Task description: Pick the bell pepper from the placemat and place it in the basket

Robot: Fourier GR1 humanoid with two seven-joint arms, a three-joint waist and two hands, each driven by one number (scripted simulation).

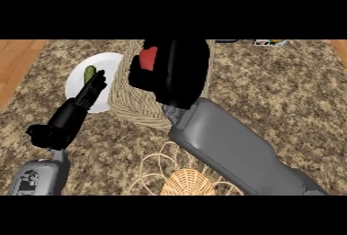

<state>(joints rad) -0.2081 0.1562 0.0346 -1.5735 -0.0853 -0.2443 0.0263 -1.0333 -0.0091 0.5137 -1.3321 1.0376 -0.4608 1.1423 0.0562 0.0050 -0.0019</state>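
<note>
Bell pepper (pixel 148 57): red, visible only as a small patch at the left side of the right hand (pixel 173 64), above the round woven placemat (pixel 132 112) at the far side of the desk (pixel 284 92). Cannot tell whether lifted clear of the placemat or resting on it. Right hand: fingers curled round the bell pepper, covering most of it. Left hand (pixel 92 89): fingers straight and pressed together, holding nothing, positioned over the near edge of the white plate (pixel 112 62), beside a green vegetable (pixel 90 72). Basket (pixel 184 182): wicker, at the near edge of the view, well apart from the placemat, just beside the right forearm. Handling, as judged: light, hollow, moderately stiff wall; smooth, waxy skin, likely to slip; lobed shape, likely to twist in the grasp. Take hold across the widest part of the body, fingers and thumb on opposite sides; avoid the stem. Carry high enough to pass over the basket rim, then lower inside before spreading the fingers.
</note>
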